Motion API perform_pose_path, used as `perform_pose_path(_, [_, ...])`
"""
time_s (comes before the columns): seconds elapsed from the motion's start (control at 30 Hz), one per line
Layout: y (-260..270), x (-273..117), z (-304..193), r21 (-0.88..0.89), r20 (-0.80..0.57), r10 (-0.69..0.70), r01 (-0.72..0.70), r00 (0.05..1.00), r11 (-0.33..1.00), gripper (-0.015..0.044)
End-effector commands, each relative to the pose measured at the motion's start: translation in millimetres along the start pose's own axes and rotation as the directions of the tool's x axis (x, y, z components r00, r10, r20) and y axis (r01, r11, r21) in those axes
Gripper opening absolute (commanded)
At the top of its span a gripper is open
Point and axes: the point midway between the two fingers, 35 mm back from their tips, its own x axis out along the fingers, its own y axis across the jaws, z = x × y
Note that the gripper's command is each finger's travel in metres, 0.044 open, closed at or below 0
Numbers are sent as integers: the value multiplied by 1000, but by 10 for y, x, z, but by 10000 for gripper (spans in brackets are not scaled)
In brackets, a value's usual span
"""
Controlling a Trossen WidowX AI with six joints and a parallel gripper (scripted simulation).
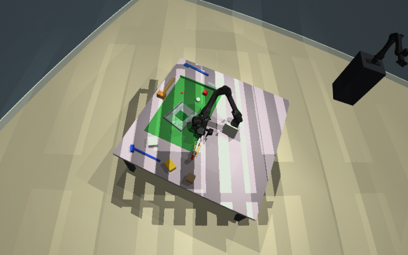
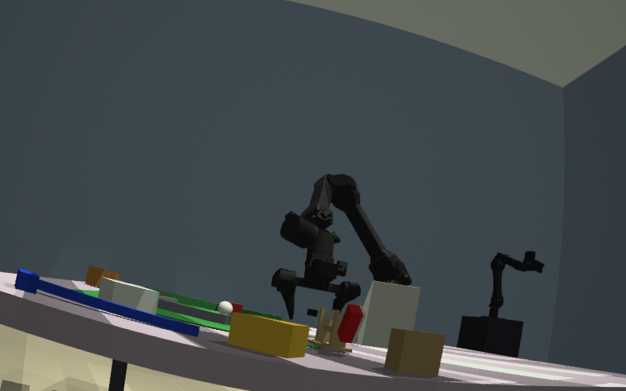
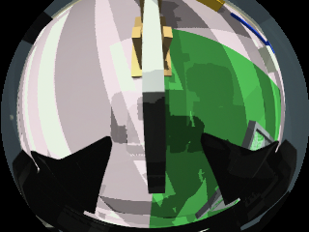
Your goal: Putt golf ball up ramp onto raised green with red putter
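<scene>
A: Room's got a dark blue-grey wall (image 2: 184,115), pale ceiling (image 2: 484,32) up top.

B: Yep. Tan floor (image 1: 60,195) w/ patchy light, table (image 1: 240,168) striped pale and grey, slatted shadow under it.

Blue mallet (image 1: 144,153), yellow block (image 1: 170,164), brown cube (image 1: 190,178), orange mallet (image 1: 166,88).
</scene>
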Motion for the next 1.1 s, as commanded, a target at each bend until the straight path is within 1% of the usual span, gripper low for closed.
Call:
perform_pose_path(0.0, [27, 81, -38, -6, -7, 6, -6, 1000, 1000, 440])
perform_pose_path(0.17, [28, 103, -45, -6, -7, 6, -6, 1000, 1000, 440])
perform_pose_path(0.67, [9, 74, -25, 0, -2, 3, -3, 1000, 1000, 46])
perform_pose_path(0.9, [7, 62, -21, 0, -2, 3, -3, 1000, 1000, 0])
perform_pose_path(1.07, [-26, -173, 62, 0, 1, 3, -3, 1000, 1000, 0])
